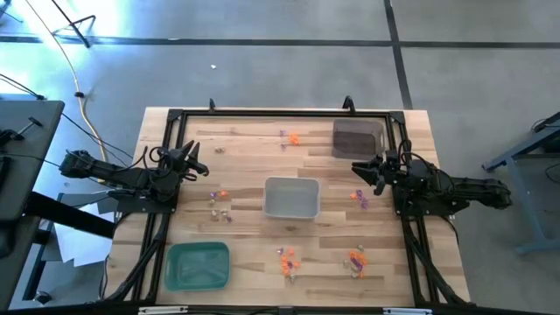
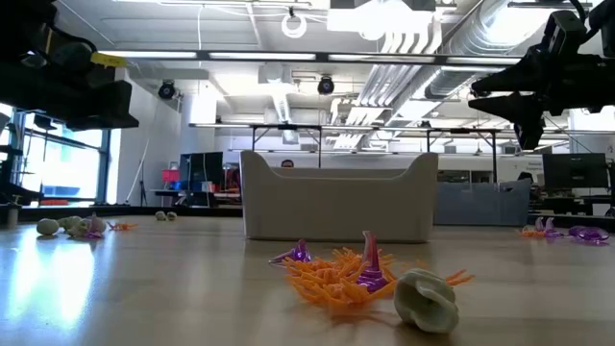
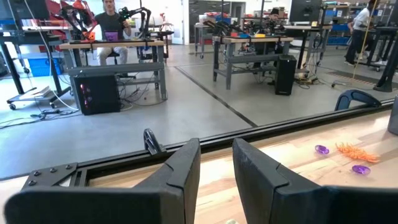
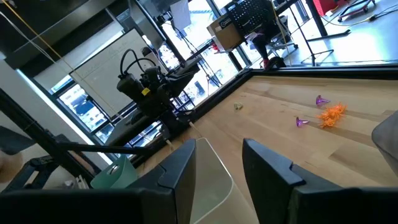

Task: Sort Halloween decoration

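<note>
Three trays sit on the counter: green, grey, dark, all empty. Trinkets lie in about six scattered clusters. Left hand and right hand hover released.

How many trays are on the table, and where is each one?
3. The grey tray stands at the table's middle, the dark tray at the far right, the green tray at the near left. None appears hidden.
</note>
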Motion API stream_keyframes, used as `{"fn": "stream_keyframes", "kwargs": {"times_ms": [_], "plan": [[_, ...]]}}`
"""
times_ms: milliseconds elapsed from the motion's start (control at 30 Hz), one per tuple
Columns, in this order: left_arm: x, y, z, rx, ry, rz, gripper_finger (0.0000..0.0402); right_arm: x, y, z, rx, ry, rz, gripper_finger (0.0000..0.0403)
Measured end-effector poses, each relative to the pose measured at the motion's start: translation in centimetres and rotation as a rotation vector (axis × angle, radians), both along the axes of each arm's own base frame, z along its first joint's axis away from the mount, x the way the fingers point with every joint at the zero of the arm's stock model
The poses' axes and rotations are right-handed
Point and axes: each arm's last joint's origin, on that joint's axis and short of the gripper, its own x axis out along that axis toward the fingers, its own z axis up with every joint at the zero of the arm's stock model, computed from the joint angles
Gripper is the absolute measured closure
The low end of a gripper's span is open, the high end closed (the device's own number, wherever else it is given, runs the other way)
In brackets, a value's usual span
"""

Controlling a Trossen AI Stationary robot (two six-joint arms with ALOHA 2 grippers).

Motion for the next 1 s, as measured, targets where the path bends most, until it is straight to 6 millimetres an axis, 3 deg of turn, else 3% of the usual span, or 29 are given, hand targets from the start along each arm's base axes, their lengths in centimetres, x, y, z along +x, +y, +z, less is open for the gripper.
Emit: {"fn": "stream_keyframes", "kwargs": {"times_ms": [767,867,1000], "plan": [[0.0,0.0,0.0,0.01,0.024,-0.002,0.0319,0.0,0.0,0.0,0.0,0.0,0.0,0.0277],[0.3,-0.1,0.3,-0.066,-0.117,-0.08,0.0319,0.0,0.0,0.0,0.0,0.0,0.0,0.0277],[1.0,-0.6,0.5,-0.267,-0.339,-0.336,0.0319,0.0,0.0,0.0,0.0,0.0,0.0,0.0277]]}}
